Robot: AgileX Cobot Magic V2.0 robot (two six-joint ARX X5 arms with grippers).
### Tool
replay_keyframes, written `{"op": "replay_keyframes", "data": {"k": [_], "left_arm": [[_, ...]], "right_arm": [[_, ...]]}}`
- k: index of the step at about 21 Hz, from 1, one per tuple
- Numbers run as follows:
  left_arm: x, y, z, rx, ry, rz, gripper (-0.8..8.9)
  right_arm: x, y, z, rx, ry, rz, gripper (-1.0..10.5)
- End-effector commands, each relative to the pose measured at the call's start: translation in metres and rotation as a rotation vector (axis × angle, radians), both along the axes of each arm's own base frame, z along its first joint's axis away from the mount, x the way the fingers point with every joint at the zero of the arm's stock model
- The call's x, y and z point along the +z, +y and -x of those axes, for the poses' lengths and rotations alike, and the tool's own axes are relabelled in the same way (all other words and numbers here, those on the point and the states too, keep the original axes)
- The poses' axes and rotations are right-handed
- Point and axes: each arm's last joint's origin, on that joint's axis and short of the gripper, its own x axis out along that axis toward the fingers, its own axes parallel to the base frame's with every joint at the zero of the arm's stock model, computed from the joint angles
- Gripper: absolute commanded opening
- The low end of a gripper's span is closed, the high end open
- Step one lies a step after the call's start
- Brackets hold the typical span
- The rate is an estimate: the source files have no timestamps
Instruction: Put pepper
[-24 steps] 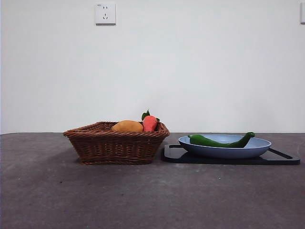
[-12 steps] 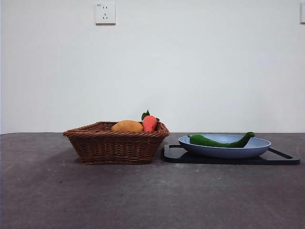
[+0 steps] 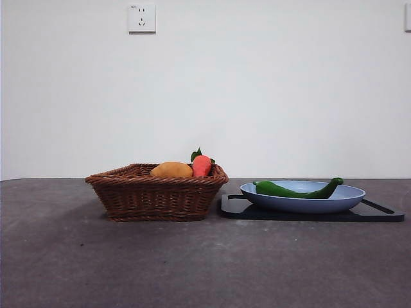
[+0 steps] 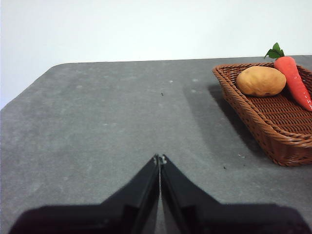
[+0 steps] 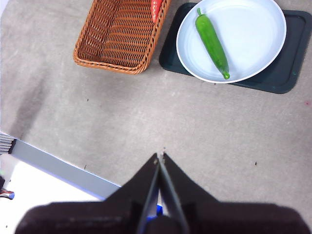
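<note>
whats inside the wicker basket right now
The basket holds a rounded orange-yellow fruit and a red-orange carrot with green leaves. The rest of its floor looks bare, though the fruit and carrot hide what lies beneath them.

Pepper (image 3: 297, 190) skin is seen glossy and smooth, dark green. Plate (image 3: 350, 197) looks smooth, slightly glossy, pale blue. Tray (image 3: 379, 212) beneath is matt black, plastic-like. Basket (image 3: 157, 196) is woven brown wicker, ribbed. Table (image 3: 205, 263) surface is matt grey, faintly rough.
</note>
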Motion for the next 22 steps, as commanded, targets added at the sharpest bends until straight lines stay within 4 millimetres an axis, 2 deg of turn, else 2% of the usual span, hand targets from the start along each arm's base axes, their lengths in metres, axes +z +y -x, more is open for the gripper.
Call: {"op": "replay_keyframes", "data": {"k": [1, 4, 6, 8, 12, 13, 19, 22], "left_arm": [[-0.003, 0.001, 0.0, 0.007, -0.001, 0.002, 0.08], [-0.003, 0.001, 0.0, 0.007, -0.002, 0.002, 0.08], [-0.003, 0.001, 0.0, 0.007, -0.001, 0.002, 0.08], [-0.003, 0.001, 0.0, 0.007, -0.002, 0.002, 0.08], [-0.003, 0.001, 0.0, 0.007, -0.001, 0.002, 0.08], [-0.003, 0.001, 0.0, 0.007, -0.002, 0.002, 0.08], [-0.003, 0.001, 0.0, 0.007, -0.002, 0.002, 0.08], [-0.002, 0.001, 0.0, 0.007, -0.002, 0.002, 0.08]], "right_arm": [[0.007, 0.0, -0.005, 0.015, -0.077, 0.013, 0.1], [0.02, -0.004, 0.006, -0.008, -0.391, -0.015, 0.1], [0.012, -0.006, 0.018, -0.049, -0.561, -0.07, 0.1], [-0.017, -0.009, 0.025, -0.088, -0.675, -0.098, 0.1], [-0.097, -0.015, 0.029, -0.219, -0.812, -0.057, 0.1], [-0.112, -0.016, 0.03, -0.241, -0.825, -0.058, 0.1], [-0.182, -0.018, 0.032, -0.348, -0.865, -0.074, 0.1], [-0.207, -0.019, 0.032, -0.361, -0.845, -0.076, 0.1]]}}
